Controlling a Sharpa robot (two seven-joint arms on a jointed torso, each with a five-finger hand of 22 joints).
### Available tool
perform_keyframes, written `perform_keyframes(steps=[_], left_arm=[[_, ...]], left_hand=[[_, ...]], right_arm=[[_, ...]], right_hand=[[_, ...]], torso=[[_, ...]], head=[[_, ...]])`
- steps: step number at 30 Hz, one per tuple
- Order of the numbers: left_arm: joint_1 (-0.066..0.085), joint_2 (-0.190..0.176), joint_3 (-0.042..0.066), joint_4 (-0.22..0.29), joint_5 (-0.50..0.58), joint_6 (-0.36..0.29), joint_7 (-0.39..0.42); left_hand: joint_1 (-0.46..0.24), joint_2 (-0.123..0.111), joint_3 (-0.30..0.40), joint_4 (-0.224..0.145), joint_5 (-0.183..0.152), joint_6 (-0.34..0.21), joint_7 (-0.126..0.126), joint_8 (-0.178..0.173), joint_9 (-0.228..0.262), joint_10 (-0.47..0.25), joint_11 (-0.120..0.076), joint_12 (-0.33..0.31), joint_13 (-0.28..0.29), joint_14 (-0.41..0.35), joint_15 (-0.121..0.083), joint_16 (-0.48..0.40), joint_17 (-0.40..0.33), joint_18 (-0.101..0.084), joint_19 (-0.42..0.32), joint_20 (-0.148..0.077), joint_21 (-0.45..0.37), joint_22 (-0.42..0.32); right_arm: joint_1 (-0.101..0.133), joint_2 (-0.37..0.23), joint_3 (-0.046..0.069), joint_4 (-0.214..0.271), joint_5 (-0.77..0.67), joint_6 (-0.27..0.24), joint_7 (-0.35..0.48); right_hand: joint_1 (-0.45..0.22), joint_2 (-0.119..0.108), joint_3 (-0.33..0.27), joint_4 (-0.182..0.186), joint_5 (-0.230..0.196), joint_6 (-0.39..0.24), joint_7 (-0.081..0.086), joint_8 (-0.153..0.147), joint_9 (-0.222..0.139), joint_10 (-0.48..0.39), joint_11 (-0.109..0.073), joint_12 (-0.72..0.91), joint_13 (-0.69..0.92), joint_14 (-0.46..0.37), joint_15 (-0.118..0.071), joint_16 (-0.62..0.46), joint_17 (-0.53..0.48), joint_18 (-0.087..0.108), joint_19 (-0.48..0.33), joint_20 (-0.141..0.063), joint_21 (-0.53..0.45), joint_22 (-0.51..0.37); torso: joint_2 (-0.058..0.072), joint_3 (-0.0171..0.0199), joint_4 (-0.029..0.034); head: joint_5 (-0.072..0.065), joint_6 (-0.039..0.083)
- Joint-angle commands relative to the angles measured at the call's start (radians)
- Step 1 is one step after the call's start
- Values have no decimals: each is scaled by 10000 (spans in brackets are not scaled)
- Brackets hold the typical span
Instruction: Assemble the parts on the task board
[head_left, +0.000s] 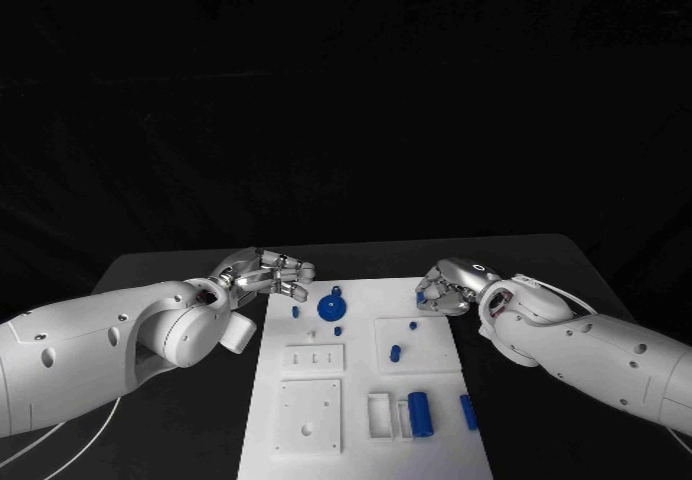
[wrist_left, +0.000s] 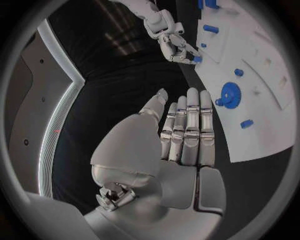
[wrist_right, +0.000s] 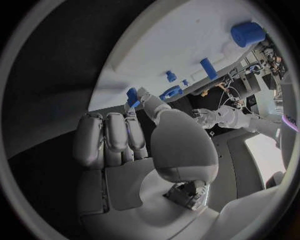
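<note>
The white task board lies in the middle of the table. A blue gear sits near its far end, and the left wrist view shows the same gear. My left hand hovers at the board's far left corner, fingers straight and side by side, holding nothing. My right hand is at the board's far right edge. Its thumb and a finger pinch a small blue part, which also shows at that hand's fingertips.
Small blue pegs stand on the board's middle. Two blue cylinders lie near its front right, beside white blocks. Black table surrounds the board on all sides.
</note>
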Motion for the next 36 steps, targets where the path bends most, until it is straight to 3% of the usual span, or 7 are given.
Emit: perform_keyframes(steps=[1, 6, 14, 20, 25, 29, 36], left_arm=[[15, 55, 13, 20, -367, 231, -290], [87, 186, 24, 4, -571, 179, -916], [507, 716, 23, -120, -1119, -133, -2679], [726, 1133, -4, -295, -1603, -26, -3878], [786, 1461, -27, -498, -1974, 235, -4671], [801, 1648, -37, -630, -2205, 376, -5067], [811, 1970, -47, -823, -2614, 479, -5622]], left_hand=[[-108, 71, -26, 121, -79, 275, -105, 25, 25, 327, -120, -13, 6, 214, -78, 147, 78, -56, 176, -48, 119, 52], [-363, 57, -157, 393, -148, 667, -270, -45, -12, 899, -317, -25, 5, 569, -270, 590, 331, -142, 478, -247, 356, 168], [-778, -152, -580, 1322, -351, 445, -274, -56, -67, 1791, -530, 12, 34, 694, -554, 2036, 1108, -280, 786, -585, 1041, 609], [-989, -153, -720, 1900, -863, 473, -321, -54, -67, 2308, -656, 62, 68, 633, -717, 3161, 1575, -293, 779, -752, 1692, 1092], [-1370, -310, -728, 2387, -994, 497, -326, -57, -66, 2361, -645, 127, 99, 476, -720, 3565, 1607, -280, 613, -754, 1959, 1334], [-1695, -485, -650, 2702, -1027, 462, -317, -60, -69, 2337, -619, 122, 103, 420, -701, 3615, 1557, -276, 560, -738, 1984, 1373], [-1937, -1074, -24, 3312, -1037, 158, -225, -49, -95, 2177, -534, 82, 95, 302, -622, 3529, 1350, -254, 457, -653, 1873, 1346]], right_arm=[[-2, -50, 15, 224, -136, -460, -296], [79, -106, 68, 616, -208, -530, -578], [209, 73, 127, 1182, -490, -511, -1234], [228, 343, 134, 1462, -747, -539, -1617], [232, 540, 135, 1677, -899, -598, -1824], [233, 693, 135, 1783, -961, -620, -1914], [232, 975, 135, 2022, -1020, -627, -2030]], right_hand=[[12, -27, -68, 51, -22, 369, -169, 24, 39, 6, -69, -39, 633, 36, -73, -22, 17, -10, 395, -55, -45, 1739], [81, -165, -48, 247, -23, 378, -178, 23, 35, 14, -76, -48, 642, 39, -78, -32, 23, -10, 396, -60, -51, 1738], [105, -360, -29, 434, 173, 376, -180, 21, 31, 18, -81, -59, 646, 41, -81, -52, 15, -7, 395, -64, -73, 1732], [133, -433, 17, 538, 211, 377, -187, 22, 31, 19, -89, -70, 646, 41, -79, -74, 0, -4, 396, -63, -89, 1729], [150, -489, 19, 594, 244, 379, -190, 23, 31, 18, -96, -77, 644, 41, -79, -89, -12, -3, 398, -64, -104, 1726], [141, -528, 6, 632, 282, 369, -190, 21, 29, 15, -98, -88, 638, 36, -80, -115, -32, 4, 394, -65, -136, 1717], [164, -560, -3, 672, 336, 370, -191, 21, 29, 13, -105, -95, 637, 39, -80, -128, -47, 9, 399, -64, -150, 1715]], torso=[[-26, 12, -15], [-72, 13, -42], [-191, 24, -101], [-264, 35, -101], [-289, 21, -78], [-281, 26, -108], [-268, 33, -117]], head=[[44, 9], [91, 53], [249, 44], [321, 17], [371, -7], [399, 9], [333, 2]])
